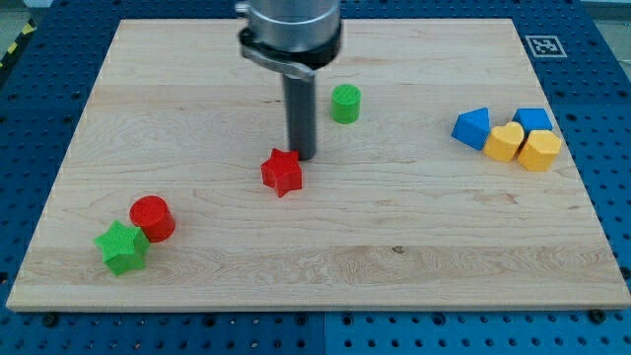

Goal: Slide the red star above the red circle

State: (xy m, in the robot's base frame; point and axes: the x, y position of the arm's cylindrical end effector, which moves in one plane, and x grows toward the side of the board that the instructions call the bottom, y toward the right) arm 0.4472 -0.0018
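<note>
Near the board's middle, my tip [304,156] touches the red star [282,173] at its upper right; no gripper exists. Most work remains, I judge: the red circle [153,218] sits well apart, lower left.

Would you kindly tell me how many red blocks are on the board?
2: the red star near the centre, just below-left of my tip, and the red circle at lower left, touching the green star.

A pale wooden board [414,247] lies on a blue perforated table [601,59].
</note>
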